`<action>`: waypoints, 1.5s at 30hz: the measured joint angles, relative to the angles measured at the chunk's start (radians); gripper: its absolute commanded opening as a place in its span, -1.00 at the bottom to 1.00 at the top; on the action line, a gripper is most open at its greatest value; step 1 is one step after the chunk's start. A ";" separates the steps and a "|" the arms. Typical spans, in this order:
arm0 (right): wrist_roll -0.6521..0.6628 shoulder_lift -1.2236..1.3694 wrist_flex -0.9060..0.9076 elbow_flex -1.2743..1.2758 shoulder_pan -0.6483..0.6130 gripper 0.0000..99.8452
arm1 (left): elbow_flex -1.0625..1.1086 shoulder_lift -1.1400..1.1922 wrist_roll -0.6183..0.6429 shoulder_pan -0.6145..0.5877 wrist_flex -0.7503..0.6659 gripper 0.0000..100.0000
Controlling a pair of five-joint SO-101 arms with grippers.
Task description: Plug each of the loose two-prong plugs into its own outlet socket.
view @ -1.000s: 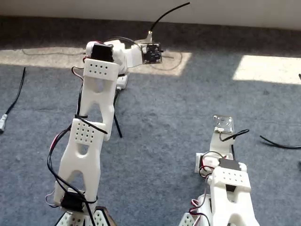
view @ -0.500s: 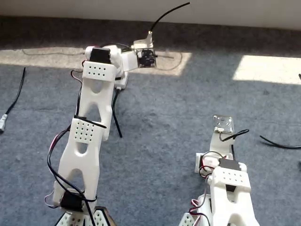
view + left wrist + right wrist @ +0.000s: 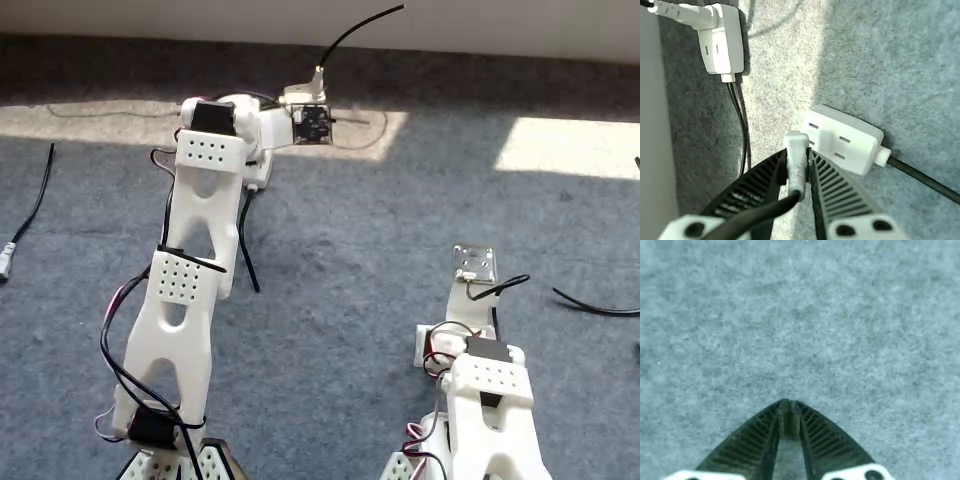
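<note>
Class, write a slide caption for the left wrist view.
Left pincer holds a white plug at a white outlet block on carpet.

High camera looks down from behind both arms (image 3: 195,260); wrist cameras hug close, facing that same grey carpet (image 3: 340,290).

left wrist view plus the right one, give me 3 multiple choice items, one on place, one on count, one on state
1. Where is the plug held by the left gripper?
A. against the near outlet
B. at the far outlet
C. lying loose, away from both
2. How many white outlets show in the left wrist view?
A. one
B. two
C. four
3. The right gripper is
A. wide open
B. shut on a plug
C. shut, empty

Key: 1 A, the plug's tip meets that outlet's edge; 2 B, one near, one farther off; 3 C, its tips touch over carpet, nothing between.
</note>
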 measured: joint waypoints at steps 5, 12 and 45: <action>0.000 0.000 0.000 0.000 0.000 -0.96 | 0.000 0.020 0.000 0.002 -0.012 -0.99; 0.000 0.000 -0.002 0.000 0.000 -0.96 | -0.014 0.077 -0.020 0.003 -0.026 -0.99; 0.000 0.000 -0.014 0.005 0.000 -0.96 | -0.060 0.066 -0.041 0.061 0.101 -0.99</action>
